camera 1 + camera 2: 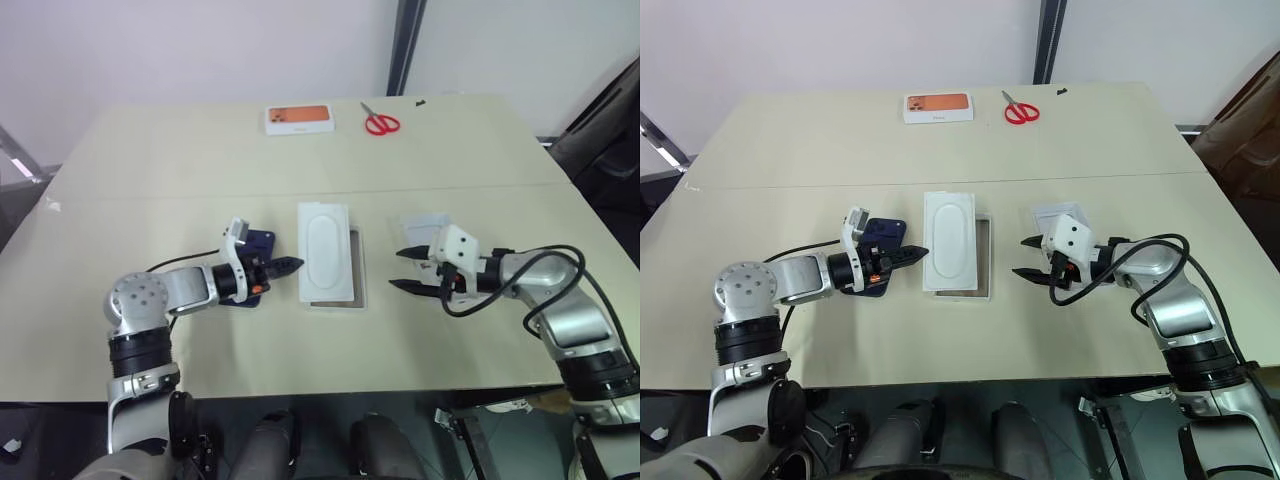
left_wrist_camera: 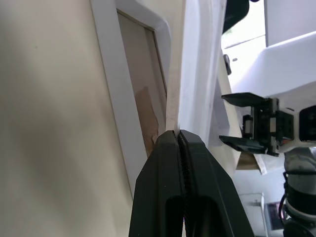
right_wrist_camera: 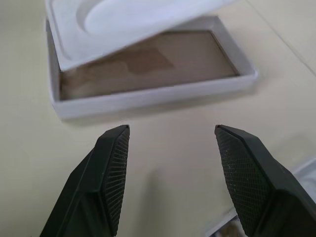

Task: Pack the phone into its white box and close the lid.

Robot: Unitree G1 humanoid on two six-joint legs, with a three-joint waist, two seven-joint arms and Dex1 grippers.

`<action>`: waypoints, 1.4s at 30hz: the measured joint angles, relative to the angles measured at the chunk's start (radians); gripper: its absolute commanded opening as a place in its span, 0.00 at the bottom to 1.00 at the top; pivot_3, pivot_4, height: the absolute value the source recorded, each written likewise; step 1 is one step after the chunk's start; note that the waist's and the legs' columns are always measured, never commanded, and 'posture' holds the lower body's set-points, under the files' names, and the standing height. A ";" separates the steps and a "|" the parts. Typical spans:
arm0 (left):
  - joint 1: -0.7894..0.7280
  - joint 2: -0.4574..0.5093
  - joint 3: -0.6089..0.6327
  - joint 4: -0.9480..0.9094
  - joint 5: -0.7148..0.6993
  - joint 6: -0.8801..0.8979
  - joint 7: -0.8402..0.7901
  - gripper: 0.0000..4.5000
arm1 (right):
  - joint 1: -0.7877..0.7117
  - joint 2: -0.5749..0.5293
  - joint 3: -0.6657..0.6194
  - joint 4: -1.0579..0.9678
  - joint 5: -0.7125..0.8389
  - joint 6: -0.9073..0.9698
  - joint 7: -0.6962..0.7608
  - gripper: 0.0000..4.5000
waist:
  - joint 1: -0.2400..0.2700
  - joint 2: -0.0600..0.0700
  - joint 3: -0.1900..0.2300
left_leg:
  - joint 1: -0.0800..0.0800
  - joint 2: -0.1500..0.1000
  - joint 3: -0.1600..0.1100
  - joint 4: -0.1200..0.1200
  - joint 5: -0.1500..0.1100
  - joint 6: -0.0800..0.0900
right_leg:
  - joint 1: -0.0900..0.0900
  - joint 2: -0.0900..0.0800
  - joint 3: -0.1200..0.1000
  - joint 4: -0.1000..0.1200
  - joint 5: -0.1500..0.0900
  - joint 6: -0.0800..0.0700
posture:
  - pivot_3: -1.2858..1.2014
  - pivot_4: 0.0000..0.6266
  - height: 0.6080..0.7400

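While clamped on the insert (image 1: 325,247) over the white box (image 1: 356,272), left fingers (image 1: 287,266); right fingers (image 1: 406,270) apart.

Bench (image 1: 200,170) — matt beige laminate, smooth. White box (image 3: 148,96) — matt card, tan-brown paper floor. Right claw (image 3: 170,182) — black plastic fingers (image 3: 116,173), ribbed pads.

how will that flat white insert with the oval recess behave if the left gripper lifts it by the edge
The insert looks thin and moulded, so probably light and slightly flexible. Pinched only at one edge by the left gripper, it may sag or pivot. It lies skewed over the white box, so it could drag that.
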 measured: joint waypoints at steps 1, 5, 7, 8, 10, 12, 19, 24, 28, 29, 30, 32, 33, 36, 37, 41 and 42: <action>0.001 -0.006 -0.008 0.000 0.002 -0.002 0.002 0.00 | 0.000 0.003 0.000 0.000 -0.003 -0.008 -0.004 0.64 | 0.001 0.000 0.000 | 0.000 0.000 0.000 0.000 0.000 0.000 | 0.000 0.000 0.000 0.000 0.000 0.000 | 0.52 0.24 0.95; 0.001 -0.017 -0.022 0.002 0.020 -0.019 0.007 0.14 | 0.000 0.015 0.004 -0.004 -0.006 -0.021 -0.024 0.65 | 0.002 0.000 0.000 | 0.000 0.000 0.000 0.000 0.000 0.000 | 0.000 0.000 0.000 0.000 0.000 0.000 | 0.52 0.24 0.95; 0.001 -0.017 -0.022 0.005 0.021 -0.023 0.007 0.33 | 0.000 0.015 0.005 -0.004 -0.009 -0.022 -0.030 0.65 | 0.002 0.000 0.000 | 0.000 0.000 0.000 0.001 0.000 0.000 | 0.000 0.000 0.000 0.000 0.000 0.000 | 0.52 0.24 0.95; 0.001 -0.016 -0.022 0.005 0.021 -0.024 0.006 0.44 | 0.000 0.015 0.005 -0.004 -0.010 -0.023 -0.031 0.65 | 0.003 0.000 0.000 | 0.000 0.000 0.000 0.001 0.000 0.000 | 0.000 0.000 0.000 0.000 0.000 0.000 | 0.52 0.24 0.95; 0.001 -0.009 -0.026 0.004 0.024 -0.027 0.005 0.68 | 0.000 0.017 0.005 -0.004 -0.011 -0.024 -0.035 0.65 | 0.003 0.000 0.000 | 0.000 0.000 0.000 0.001 0.000 0.000 | 0.000 0.000 0.000 0.000 0.000 0.000 | 0.52 0.24 0.95; 0.001 -0.002 -0.027 0.001 0.031 -0.037 0.003 0.78 | 0.000 0.020 0.005 -0.004 -0.013 -0.024 -0.039 0.65 | 0.002 0.000 0.000 | 0.000 0.000 0.000 0.001 0.000 0.000 | 0.000 0.000 0.000 0.000 0.000 0.000 | 0.52 0.24 0.95; 0.001 0.012 -0.063 -0.036 0.045 -0.070 -0.019 0.78 | -0.046 0.075 0.025 -0.003 -0.015 -0.025 -0.069 0.65 | 0.002 0.000 0.000 | 0.000 0.000 0.000 0.000 0.000 0.000 | 0.000 0.000 0.000 0.000 0.000 0.000 | 0.52 0.24 0.95; 0.023 0.073 -0.127 -0.117 0.108 -0.235 -0.116 0.80 | -0.134 0.170 0.029 0.002 -0.003 -0.004 -0.126 0.53 | 0.000 0.000 0.000 | 0.000 0.000 0.000 -0.001 0.001 -0.001 | -0.001 0.000 0.000 0.000 0.000 0.000 | 0.52 0.24 0.95; 0.110 0.238 -0.227 -0.143 0.276 -0.500 -0.303 0.80 | -0.156 0.229 0.092 0.016 -0.039 0.013 -0.164 0.14 | -0.002 0.000 0.000 | 0.000 0.000 0.000 -0.002 0.001 -0.002 | -0.001 0.000 0.000 0.000 0.000 0.000 | 0.52 0.24 0.95; 0.121 0.262 -0.243 -0.138 0.306 -0.539 -0.335 0.80 | -0.158 0.240 0.117 0.025 -0.057 0.018 -0.174 0.02 | -0.001 0.001 0.000 | 0.000 0.000 0.000 -0.002 0.001 -0.002 | -0.002 0.000 0.001 0.000 0.000 0.000 | 0.52 0.24 0.95; 0.130 0.281 -0.255 -0.131 0.329 -0.577 -0.364 0.80 | -0.164 0.251 0.147 0.042 -0.083 0.019 -0.185 0.01 | 0.001 0.001 0.000 | 0.000 0.000 0.000 -0.002 0.001 -0.002 | -0.001 0.000 0.000 0.000 0.000 0.000 | 0.52 0.24 0.95; 0.148 0.303 -0.263 -0.110 0.366 -0.639 -0.410 0.80 | -0.188 0.269 0.204 0.085 -0.142 0.021 -0.210 0.01 | 0.004 0.001 0.000 | 0.000 -0.001 0.000 -0.002 0.001 -0.002 | -0.001 -0.001 0.000 -0.001 0.000 0.000 | 0.52 0.24 0.95; 0.157 0.315 -0.270 -0.101 0.389 -0.671 -0.428 0.80 | -0.202 0.278 0.222 0.107 -0.165 0.023 -0.220 0.01 | 0.003 0.000 0.000 | 0.000 -0.001 0.000 -0.002 0.001 -0.002 | -0.001 -0.001 0.000 -0.001 0.000 0.000 | 0.52 0.24 0.95; 0.165 0.331 -0.282 -0.090 0.429 -0.731 -0.457 0.80 | -0.235 0.289 0.258 0.148 -0.208 0.053 -0.231 0.01 | 0.003 0.000 0.000 | 0.000 -0.001 -0.001 -0.002 0.001 -0.002 | -0.001 -0.001 0.000 -0.001 0.000 0.000 | 0.52 0.24 0.95; 0.164 0.329 -0.282 -0.083 0.434 -0.739 -0.457 0.80 | -0.245 0.289 0.271 0.159 -0.226 0.061 -0.234 0.01 | 0.001 0.000 0.000 | 0.000 -0.001 -0.001 -0.002 0.001 -0.002 | -0.002 -0.001 0.000 0.000 0.000 0.000 | 0.52 0.24 0.95; 0.169 0.320 -0.282 -0.081 0.442 -0.756 -0.457 0.80 | -0.249 0.283 0.288 0.165 -0.237 0.104 -0.206 0.01 | -0.001 0.000 0.000 | 0.000 -0.001 0.000 -0.002 0.001 -0.001 | -0.002 -0.001 0.000 0.000 0.000 0.000 | 0.52 0.24 0.95; 0.171 0.316 -0.282 -0.081 0.442 -0.757 -0.455 0.80 | -0.254 0.274 0.296 0.164 -0.242 0.104 -0.192 0.01 | -0.001 0.000 0.000 | 0.000 -0.001 -0.001 -0.002 0.001 -0.001 | -0.002 -0.001 0.000 0.000 0.000 0.000 | 0.52 0.24 0.95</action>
